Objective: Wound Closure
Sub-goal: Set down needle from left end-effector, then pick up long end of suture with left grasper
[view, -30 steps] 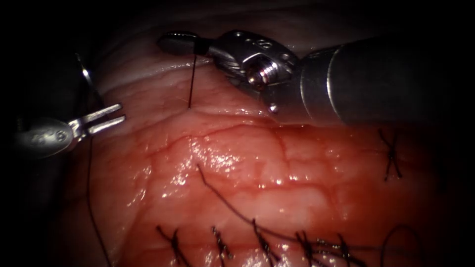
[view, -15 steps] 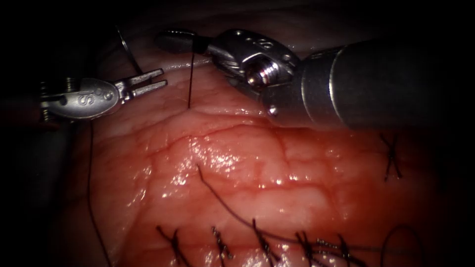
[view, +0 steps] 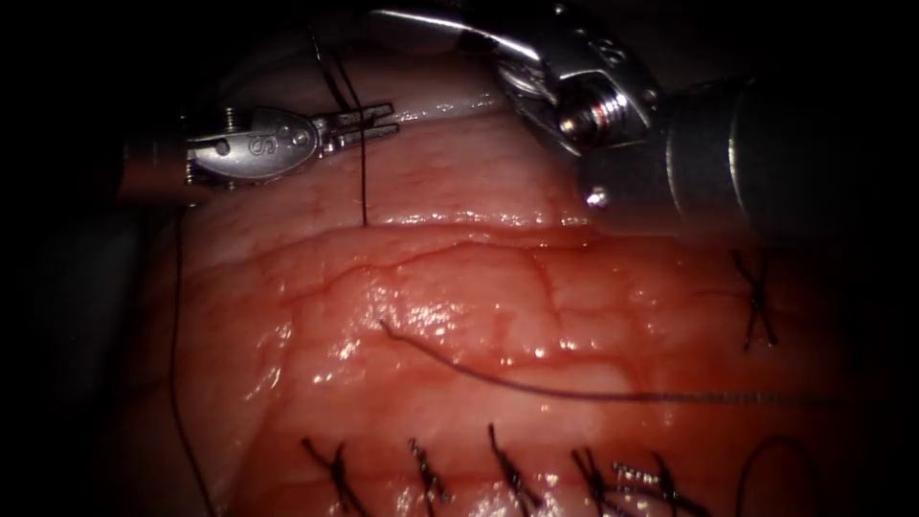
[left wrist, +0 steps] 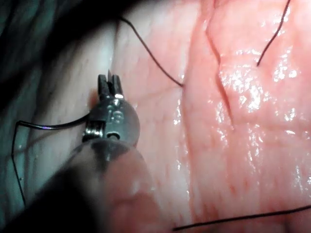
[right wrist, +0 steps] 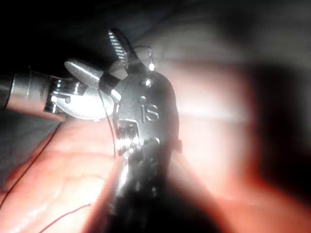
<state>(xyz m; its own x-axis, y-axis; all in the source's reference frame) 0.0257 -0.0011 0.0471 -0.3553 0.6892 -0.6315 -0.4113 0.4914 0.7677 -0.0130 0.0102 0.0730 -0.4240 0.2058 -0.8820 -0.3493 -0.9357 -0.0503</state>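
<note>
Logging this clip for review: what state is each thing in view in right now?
Left tool: jaws slightly apart, gripping the curved needle.
Right tool: jaws open, empty.
Upright thread: straight, rising from the tissue past the left tool.
Loose thread: lying across the tissue.
Stitches: tied.
Tissue: wet, with red fluid on it.

The tissue [view: 498, 316] is glistening pink and red, paler and cream-toned along its upper band. The thread [view: 364, 182] is dark, nearly black, as are the crossed stitches [view: 421, 474] in a row. Both grippers, left [view: 369, 124] and right [view: 431, 21], are shiny silver metal; the right shaft [view: 766, 163] is dull grey.
</note>
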